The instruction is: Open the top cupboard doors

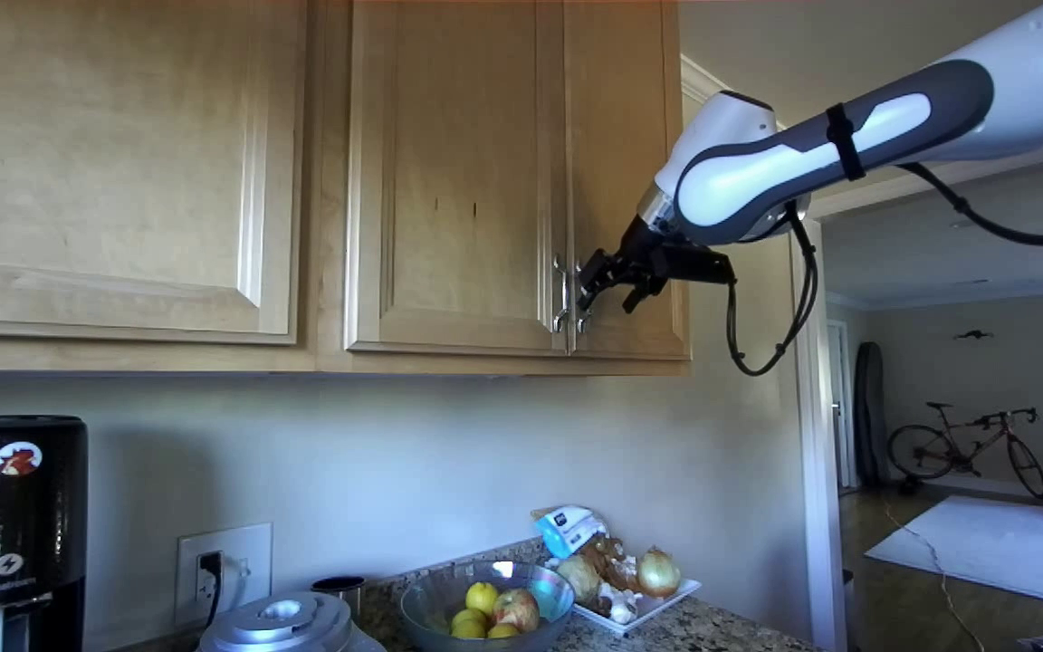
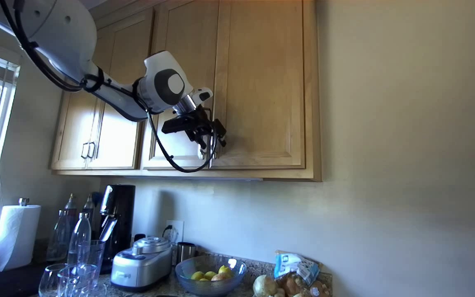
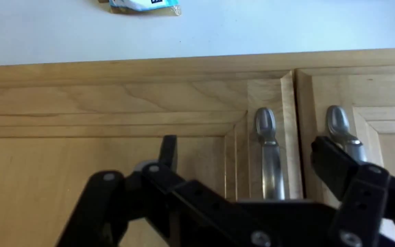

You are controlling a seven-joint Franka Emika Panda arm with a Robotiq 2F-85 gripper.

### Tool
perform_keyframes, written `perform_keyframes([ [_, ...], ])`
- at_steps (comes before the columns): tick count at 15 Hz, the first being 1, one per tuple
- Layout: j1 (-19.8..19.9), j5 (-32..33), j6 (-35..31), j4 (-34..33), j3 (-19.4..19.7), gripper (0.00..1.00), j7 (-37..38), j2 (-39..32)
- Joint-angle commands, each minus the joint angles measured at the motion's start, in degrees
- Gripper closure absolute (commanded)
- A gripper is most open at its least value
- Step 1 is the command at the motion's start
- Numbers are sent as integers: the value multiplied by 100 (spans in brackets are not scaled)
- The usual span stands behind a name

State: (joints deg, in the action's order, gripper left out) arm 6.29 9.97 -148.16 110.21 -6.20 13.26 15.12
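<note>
Two closed cupboard doors (image 1: 463, 181), fingers (image 3: 334, 164) apart, black appliance (image 1: 19, 516) with lightning-bolt badge (image 1: 8, 564)

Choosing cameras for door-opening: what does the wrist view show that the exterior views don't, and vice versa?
Only wrist: one silver handle seen in the gap between the spread fingers.
Only exterior, in both: the arm, fruit bowl, silver appliance.
Shared: closed cupboard doors, that handle, the other handle, the fingers, the blue-and-white bag.
</note>
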Motion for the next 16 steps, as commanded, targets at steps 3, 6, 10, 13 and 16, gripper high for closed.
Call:
perform_keyframes([
  [3,-86,38,-181,-455,41,0,420,-353],
  [6,-120,27,-64,-593,30,33,543,-372],
  [10,-174,21,28,-623,7,61,590,-320],
  [13,-210,48,21,-593,-41,80,666,-340],
  [16,-215,41,77,-479,-3,91,566,-189],
])
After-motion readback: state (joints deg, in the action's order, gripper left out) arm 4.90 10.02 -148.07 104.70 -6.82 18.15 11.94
